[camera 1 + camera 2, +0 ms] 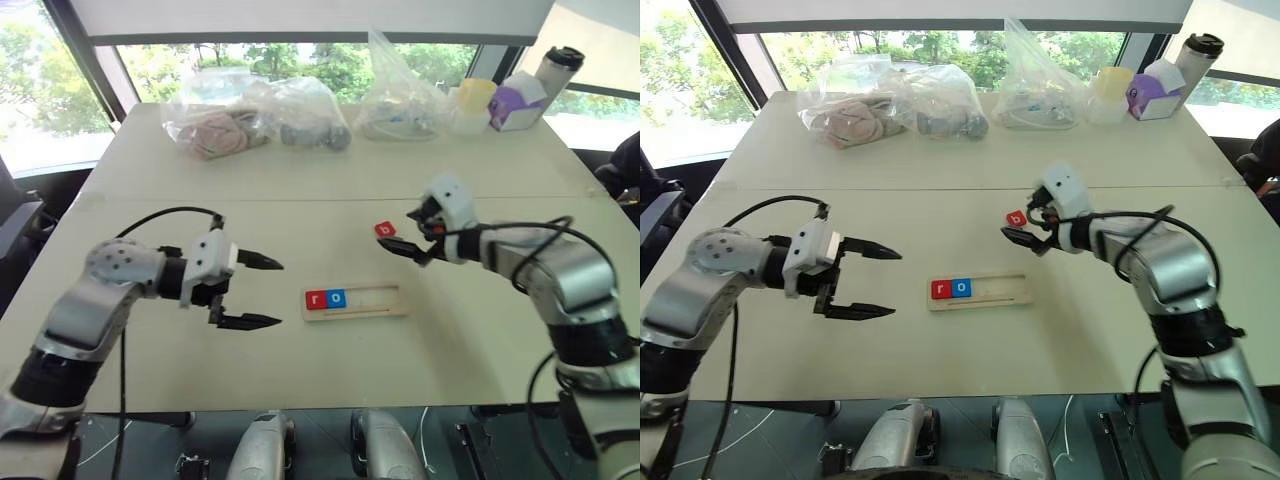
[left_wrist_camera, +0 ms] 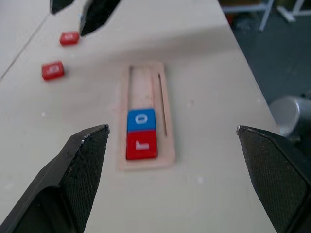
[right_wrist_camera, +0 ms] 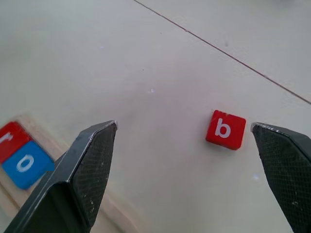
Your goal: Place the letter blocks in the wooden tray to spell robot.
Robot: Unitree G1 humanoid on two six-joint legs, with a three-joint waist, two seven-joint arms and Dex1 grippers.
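The wooden tray lies mid-table with a red "r" block and a blue "o" block side by side at its left end. A red "b" block lies on the table beyond the tray's right part. My right gripper hovers open right by the "b" block, which sits near one of its fingertips. In the left wrist view, another red block lies near the "b" block. My left gripper is open and empty, left of the tray and pointing at it.
Clear plastic bags of items line the table's far side, with a yellow cup, a purple box and a bottle at the back right. A seam crosses the table.
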